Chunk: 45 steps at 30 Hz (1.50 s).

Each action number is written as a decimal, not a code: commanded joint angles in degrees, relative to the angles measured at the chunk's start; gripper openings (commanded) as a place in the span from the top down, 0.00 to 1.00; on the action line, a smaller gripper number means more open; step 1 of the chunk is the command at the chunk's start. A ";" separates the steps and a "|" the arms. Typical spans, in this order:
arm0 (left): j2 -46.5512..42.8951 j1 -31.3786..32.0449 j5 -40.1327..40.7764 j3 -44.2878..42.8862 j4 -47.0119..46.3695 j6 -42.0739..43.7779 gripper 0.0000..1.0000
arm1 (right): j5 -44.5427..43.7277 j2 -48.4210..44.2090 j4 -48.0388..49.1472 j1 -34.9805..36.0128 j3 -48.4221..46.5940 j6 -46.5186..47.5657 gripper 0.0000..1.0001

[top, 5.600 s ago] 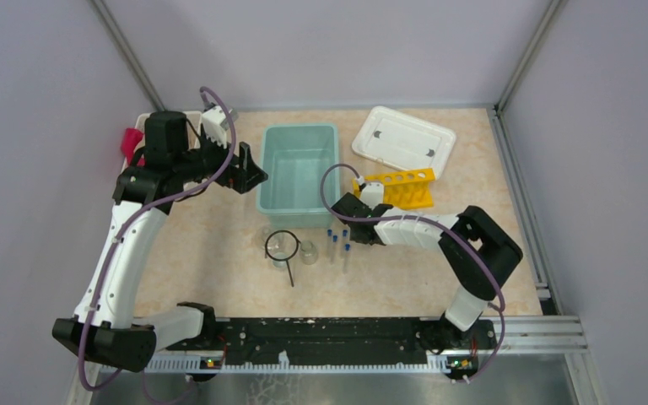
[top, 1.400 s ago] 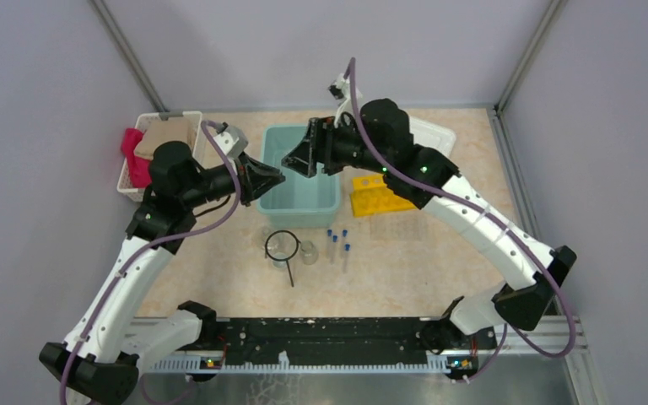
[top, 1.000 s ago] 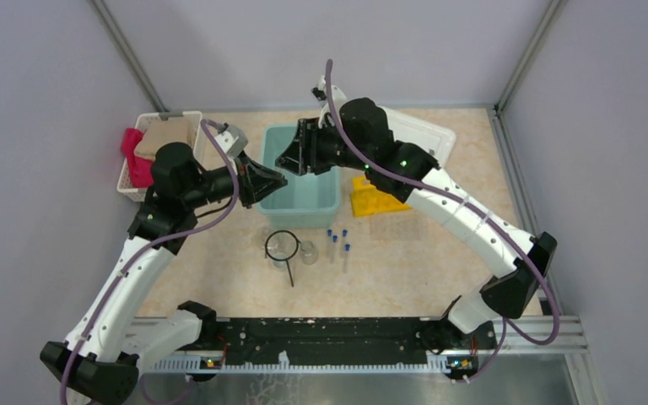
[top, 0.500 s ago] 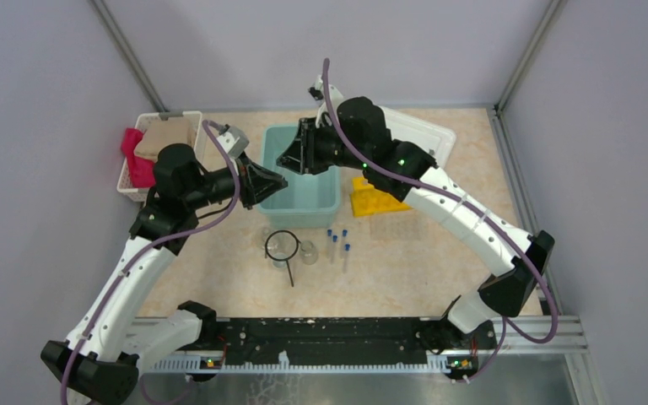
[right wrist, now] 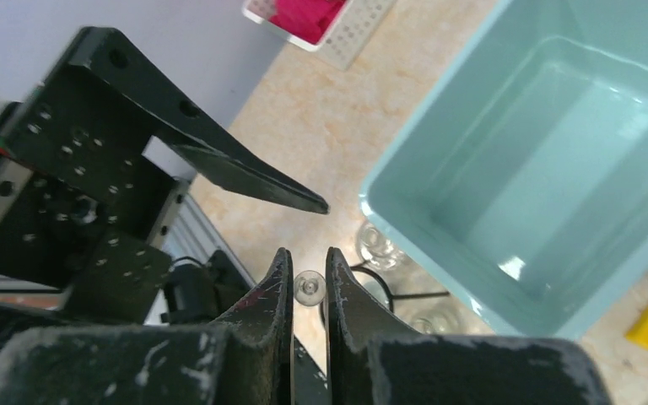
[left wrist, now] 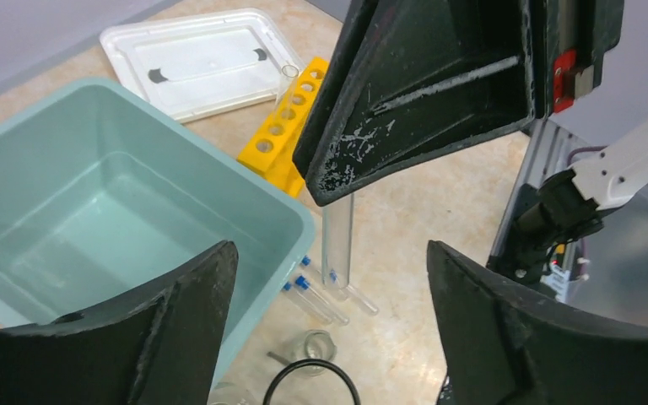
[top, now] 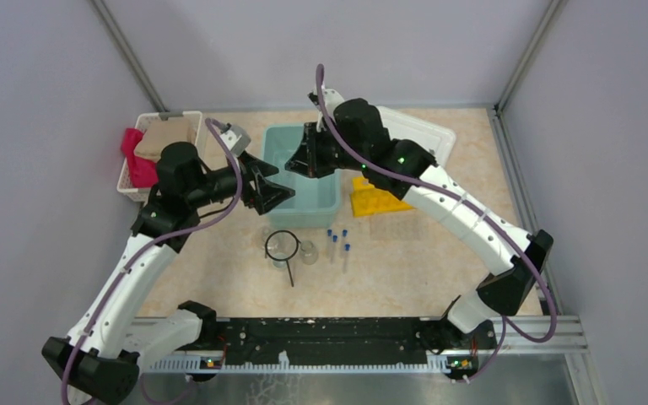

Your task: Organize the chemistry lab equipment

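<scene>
My right gripper (right wrist: 308,253) is shut on a clear test tube (right wrist: 310,288), seen end-on between its fingers above the table beside the teal bin (right wrist: 405,228). In the left wrist view that tube (left wrist: 337,228) hangs down from the right gripper's fingers. My left gripper (left wrist: 331,253) stands open around it, fingers well apart from the glass. Below lie four blue-capped test tubes (top: 337,245), two small beakers (top: 308,251) and the black wire ring (top: 280,245). The yellow rack (top: 371,202) lies right of the bin.
The teal bin (top: 299,221) holds nothing that I can see. A white lid (top: 426,139) lies at the back right. The white basket (top: 148,143) with red and tan cloths stands at the back left. Both arms meet over the bin.
My left gripper has opened and let go of the tube. The right gripper has shut on the tube and now holds it alone.
</scene>
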<state>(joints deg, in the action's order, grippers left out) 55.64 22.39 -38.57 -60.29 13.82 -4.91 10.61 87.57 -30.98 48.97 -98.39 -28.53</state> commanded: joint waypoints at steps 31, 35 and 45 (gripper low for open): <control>13.81 -18.15 -2.12 -20.92 26.04 2.80 0.01 | -53.30 -15.95 14.62 -15.95 41.94 7.47 1.00; 14.11 -19.58 -2.40 -21.21 26.60 2.58 0.01 | -53.24 -13.35 17.37 -16.74 42.24 6.89 1.00; 13.86 -21.11 -1.95 -20.66 27.31 3.52 0.01 | -53.50 -9.69 21.11 -18.46 44.41 5.01 1.00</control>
<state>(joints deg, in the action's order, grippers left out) 70.08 1.80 -39.31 -79.99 40.56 -2.00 -41.34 77.19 -14.22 31.33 -54.70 -22.33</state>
